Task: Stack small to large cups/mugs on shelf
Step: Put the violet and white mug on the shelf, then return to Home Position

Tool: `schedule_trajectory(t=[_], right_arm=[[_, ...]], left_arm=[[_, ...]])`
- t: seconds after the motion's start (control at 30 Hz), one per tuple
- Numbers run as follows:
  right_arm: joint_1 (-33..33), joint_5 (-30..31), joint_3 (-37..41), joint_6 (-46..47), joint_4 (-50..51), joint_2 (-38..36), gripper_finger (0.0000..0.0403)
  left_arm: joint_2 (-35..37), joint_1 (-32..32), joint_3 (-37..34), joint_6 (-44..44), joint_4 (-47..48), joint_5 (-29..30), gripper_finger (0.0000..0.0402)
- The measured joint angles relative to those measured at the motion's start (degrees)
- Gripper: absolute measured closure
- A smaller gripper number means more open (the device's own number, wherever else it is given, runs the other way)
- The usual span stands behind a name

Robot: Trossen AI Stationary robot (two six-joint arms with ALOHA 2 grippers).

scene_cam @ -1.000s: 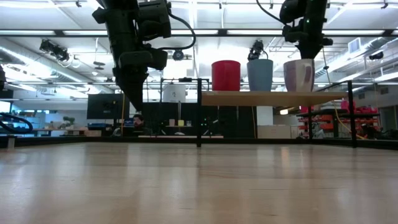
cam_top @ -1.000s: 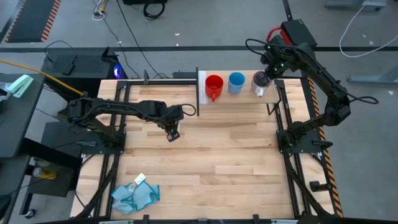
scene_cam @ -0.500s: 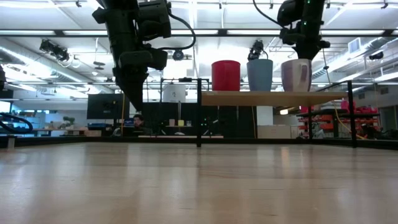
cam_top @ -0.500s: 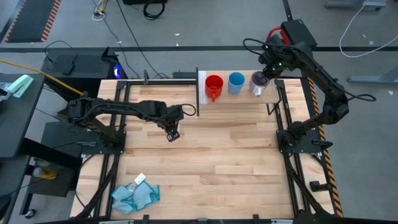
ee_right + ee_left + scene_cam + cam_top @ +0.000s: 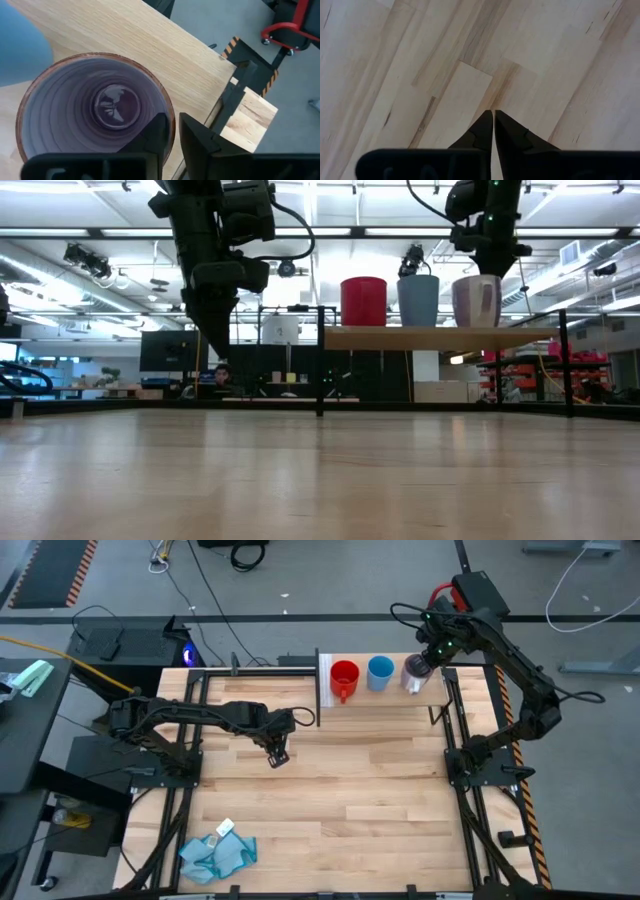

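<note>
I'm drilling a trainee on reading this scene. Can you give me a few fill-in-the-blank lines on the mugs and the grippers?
1. On the shelf, the mug standing between the red mug and the lilac mug is ____.
2. The right gripper pinches the rim of the ____ mug.
3. The left gripper, over the bare tabletop, is ____.

Missing words: blue; lilac; shut

Two dark, jointed robot arms

Matte black links with looping black cables; the right arm carries green lights; each hand ends in tapered black fingers (image 5: pixel 482 131).
</note>
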State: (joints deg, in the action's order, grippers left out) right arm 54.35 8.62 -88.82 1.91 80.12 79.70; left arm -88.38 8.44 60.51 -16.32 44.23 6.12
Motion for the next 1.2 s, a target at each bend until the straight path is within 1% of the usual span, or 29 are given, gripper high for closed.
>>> schedule_trajectory(t=[0.13,0.33,0.5,0.63,0.7,0.77,0.83,0.9,1.07,1.13,1.2], right_arm=[[0.0,0.7,-0.7,0.0,0.1,-0.5,0.0339],[-0.3,0.8,-5.2,0.8,0.4,-1.6,0.0339],[-0.6,0.8,-11.3,3.3,4.1,-1.8,0.0338],[-3.2,0.2,-17.5,5.9,8.7,-2.4,0.0338],[-5.6,-1.1,-20.2,6.5,9.9,-3.5,0.0338],[-8.8,-3.9,-21.5,8.1,9.8,-5.7,0.0338],[-12.5,-6.5,-22.1,8.8,9.8,-8.6,0.0338],[-17.0,-7.5,-21.8,9.9,9.8,-12.2,0.0338],[-28.6,-7.7,-17.7,15.3,7.2,-23.2,0.0338],[-31.8,-7.7,-14.6,18.0,4.4,-28.0,0.0338],[-33.5,-7.6,-11.5,20.4,3.0,-32.6,0.0338]], left_arm=[[0.0,0.0,0.0,0.0,0.0,0.0,0.0376],[0.0,0.0,0.0,0.0,0.0,0.0,0.0368],[0.0,0.0,0.0,0.0,0.0,0.0,0.0369],[0.0,0.0,0.0,0.0,-0.1,0.0,0.0374],[0.0,0.0,0.0,0.0,-0.2,0.0,0.0377],[0.0,0.0,0.0,0.0,-0.2,0.0,0.0378],[0.0,0.0,0.0,-0.5,-0.3,0.0,0.0377],[0.0,0.0,0.0,-1.8,-0.3,0.0,0.0375],[0.0,0.0,0.0,-5.9,-0.4,0.0,0.037],[0.0,0.0,0.0,-6.9,-0.7,0.0,0.0371],[0.0,0.0,0.0,-7.1,-0.7,0.0,0.0373]])
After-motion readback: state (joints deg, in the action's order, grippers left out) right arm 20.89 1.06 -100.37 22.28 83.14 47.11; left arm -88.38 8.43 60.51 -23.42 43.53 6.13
